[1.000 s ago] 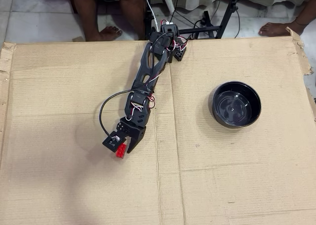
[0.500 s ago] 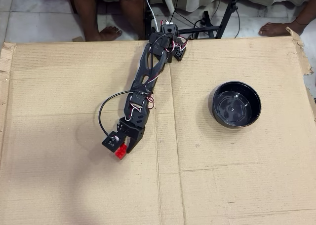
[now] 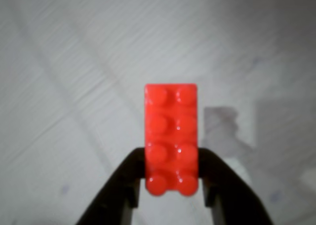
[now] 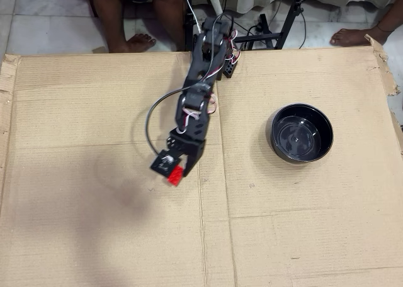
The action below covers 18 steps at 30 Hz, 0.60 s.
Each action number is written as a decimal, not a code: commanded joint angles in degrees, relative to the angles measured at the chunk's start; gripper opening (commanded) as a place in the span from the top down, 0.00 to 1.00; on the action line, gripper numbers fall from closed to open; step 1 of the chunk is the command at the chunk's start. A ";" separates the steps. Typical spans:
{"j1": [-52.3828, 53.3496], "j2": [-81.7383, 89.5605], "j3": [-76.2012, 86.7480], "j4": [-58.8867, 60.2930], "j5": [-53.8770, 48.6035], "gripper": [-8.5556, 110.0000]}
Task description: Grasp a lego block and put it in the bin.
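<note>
In the wrist view the red lego block [image 3: 171,136] stands between my two black fingers, studs facing the camera. My gripper [image 3: 171,178] is shut on its lower end and holds it above the cardboard. In the overhead view the gripper [image 4: 176,172] with the red block [image 4: 175,174] hangs over the middle left of the cardboard sheet. The bin [image 4: 301,133], a glossy black round bowl, sits empty to the right in the overhead view, well apart from the gripper. The bin is out of the wrist view.
A large brown cardboard sheet [image 4: 94,236] covers the floor. The arm's base [image 4: 214,38] and cables stand at the sheet's far edge. People's bare feet [image 4: 135,43] rest on the tiles beyond it.
</note>
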 commanded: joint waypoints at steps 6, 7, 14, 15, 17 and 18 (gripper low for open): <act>-11.69 19.69 13.80 2.20 0.44 0.93; -13.18 21.71 16.08 2.11 0.44 0.93; -25.40 34.72 28.56 1.41 0.44 0.93; -27.16 36.21 29.79 1.41 0.44 0.93; -31.11 39.20 31.90 1.41 0.44 0.93; -33.13 40.43 32.87 1.41 0.44 0.93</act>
